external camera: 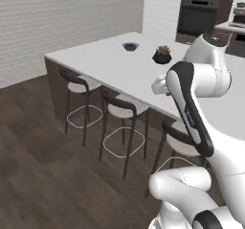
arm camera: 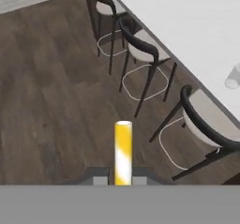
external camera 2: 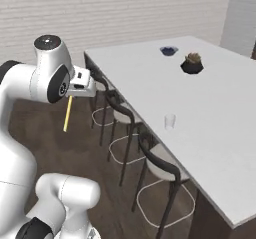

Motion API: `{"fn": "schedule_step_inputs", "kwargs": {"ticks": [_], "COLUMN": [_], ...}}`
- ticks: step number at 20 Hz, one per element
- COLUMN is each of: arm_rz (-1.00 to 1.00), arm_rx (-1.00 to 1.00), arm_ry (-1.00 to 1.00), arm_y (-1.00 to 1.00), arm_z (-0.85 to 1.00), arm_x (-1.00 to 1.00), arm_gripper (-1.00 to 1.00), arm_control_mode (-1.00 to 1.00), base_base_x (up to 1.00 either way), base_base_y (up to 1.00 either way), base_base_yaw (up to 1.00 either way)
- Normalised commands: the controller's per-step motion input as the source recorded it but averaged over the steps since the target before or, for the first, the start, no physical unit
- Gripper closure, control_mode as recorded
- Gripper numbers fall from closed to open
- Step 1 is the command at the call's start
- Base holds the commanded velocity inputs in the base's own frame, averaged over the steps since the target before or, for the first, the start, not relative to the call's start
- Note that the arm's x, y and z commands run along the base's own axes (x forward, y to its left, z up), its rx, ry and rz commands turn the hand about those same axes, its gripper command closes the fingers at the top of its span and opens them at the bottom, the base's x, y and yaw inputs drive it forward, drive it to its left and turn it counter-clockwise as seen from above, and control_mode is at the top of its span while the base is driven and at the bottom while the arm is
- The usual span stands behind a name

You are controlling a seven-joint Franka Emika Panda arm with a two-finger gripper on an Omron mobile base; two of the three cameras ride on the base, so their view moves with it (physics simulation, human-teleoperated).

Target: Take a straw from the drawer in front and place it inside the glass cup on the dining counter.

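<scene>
My gripper (external camera 2: 71, 94) is shut on the pale-yellow straw (external camera 2: 67, 114), which hangs down from it over the wood floor, left of the dining counter (external camera 2: 200, 83). In the hand view the straw (arm camera: 123, 150) rises between the fingertips of the gripper (arm camera: 123, 181). The clear glass cup (external camera 2: 170, 121) stands upright on the white counter top near its stool-side edge, well right of the gripper. It also peeks in at the right edge of the hand view as the glass cup (arm camera: 233, 78). The drawer is out of view.
Three dark round-backed stools (external camera 2: 125, 114) line the counter's near side, between the gripper and the cup. A dark bowl (external camera: 130, 46) and a small potted plant (external camera: 162, 55) sit farther along the counter top (external camera: 95, 60). Wall ovens (external camera: 201, 10) stand at the back.
</scene>
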Motion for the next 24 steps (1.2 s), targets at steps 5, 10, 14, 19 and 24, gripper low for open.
{"fn": "schedule_step_inputs", "kwargs": {"ticks": [5, 10, 14, 19, 24], "arm_rz": [0.0, 0.0, 0.0, 0.0, 0.0], "arm_rx": [0.0, 0.0, 0.0, 0.0, 0.0], "arm_ry": [0.0, 0.0, 0.0, 0.0, 0.0], "arm_y": [0.0, 0.0, 0.0, 0.0, 0.0], "arm_z": [0.0, 0.0, 0.0, 0.0, 0.0], "arm_x": [0.0, 0.0, 0.0, 0.0, 0.0], "arm_gripper": [1.0, 1.0, 1.0, 1.0, 1.0], "arm_control_mode": [1.0, 1.0, 1.0, 1.0, 1.0], "base_base_x": [0.4, 0.28, 0.16, 0.18, 0.26], "base_base_y": [0.63, 0.64, 0.66, 0.73, 0.85], "base_base_yaw": [-0.72, -0.72, -0.71, -0.68, -0.57]}}
